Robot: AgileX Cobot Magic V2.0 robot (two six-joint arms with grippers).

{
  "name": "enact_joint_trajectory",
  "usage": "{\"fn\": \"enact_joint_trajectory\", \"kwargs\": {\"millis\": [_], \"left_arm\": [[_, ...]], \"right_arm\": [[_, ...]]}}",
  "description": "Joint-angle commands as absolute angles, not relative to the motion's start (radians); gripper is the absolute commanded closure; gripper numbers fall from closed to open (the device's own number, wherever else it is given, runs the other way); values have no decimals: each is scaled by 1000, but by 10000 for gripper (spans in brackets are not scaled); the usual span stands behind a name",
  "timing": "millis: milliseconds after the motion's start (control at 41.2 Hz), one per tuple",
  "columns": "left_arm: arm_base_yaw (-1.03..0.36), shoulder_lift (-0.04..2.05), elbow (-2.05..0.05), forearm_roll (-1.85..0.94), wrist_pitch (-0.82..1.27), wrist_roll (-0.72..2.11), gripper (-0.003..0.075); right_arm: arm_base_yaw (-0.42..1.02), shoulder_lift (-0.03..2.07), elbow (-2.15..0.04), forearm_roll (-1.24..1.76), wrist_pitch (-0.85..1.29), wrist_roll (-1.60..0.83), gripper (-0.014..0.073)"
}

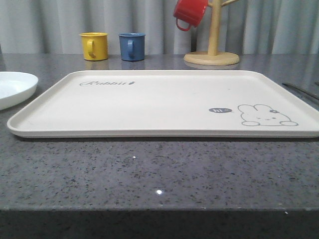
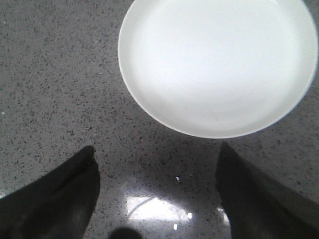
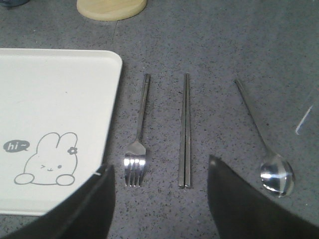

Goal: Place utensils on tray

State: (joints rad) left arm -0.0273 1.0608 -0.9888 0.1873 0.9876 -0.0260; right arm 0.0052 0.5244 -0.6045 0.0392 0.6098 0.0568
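Front view: I see the cream tray point(image 1: 164, 102) lying flat across the middle of the frame on the speckled grey surface point(image 1: 149, 174), bare inside its rim, with the "Rabbit" lettering at its upper left and the rabbit drawing at its lower right. The white plate point(image 1: 15, 88) sits at the left edge of the frame, just beside the tray's left end and apart from it. Along the top of the frame stand a yellow mug point(image 1: 94, 46) and a blue mug point(image 1: 132, 46), and a red mug point(image 1: 189, 13) hangs on a wooden mug stand point(image 1: 213, 47).

Left wrist view: my left end effector point(image 2: 157, 199) hovers with its two dark fingers spread wide and nothing between them; the plate point(image 2: 219, 64) fills the upper right of the frame, beyond the fingertips.

Right wrist view: my right end effector point(image 3: 159, 199) is likewise spread, holding nothing. Beside the tray's rounded corner point(image 3: 60, 99) lie, side by side and apart on the surface, the fork point(image 3: 138, 134), the chopsticks point(image 3: 185, 130) and the spoon point(image 3: 264, 144), handles pointing toward the top of the frame. The fork tines and chopstick ends lie between the fingers.
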Motion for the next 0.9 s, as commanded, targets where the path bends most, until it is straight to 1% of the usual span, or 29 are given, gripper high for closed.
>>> {"fn": "enact_joint_trajectory", "kwargs": {"millis": [0, 219, 291, 340, 437, 656, 753, 874], "left_arm": [[38, 1125, -1064, 181, 948, -19, 240], [249, 1299, -1145, -142, 888, 204, 240], [314, 1384, -1166, -297, 888, 277, 240], [324, 1424, -1175, -351, 877, 322, 240], [324, 1494, -1187, -383, 823, 324, 241], [324, 1552, -1189, -403, 796, 338, 244], [324, 1559, -1189, -403, 780, 338, 265], [324, 1559, -1190, -403, 785, 338, 330]], "right_arm": [[0, 539, -639, 32, 543, 50, 150], [0, 539, -639, 32, 543, 50, 150], [0, 539, -639, 32, 543, 50, 150], [0, 539, -639, 32, 543, 50, 150], [0, 539, -639, 32, 543, 50, 150], [0, 539, -639, 32, 543, 50, 150], [0, 539, -639, 32, 543, 50, 150], [0, 539, -639, 32, 543, 50, 150]]}}
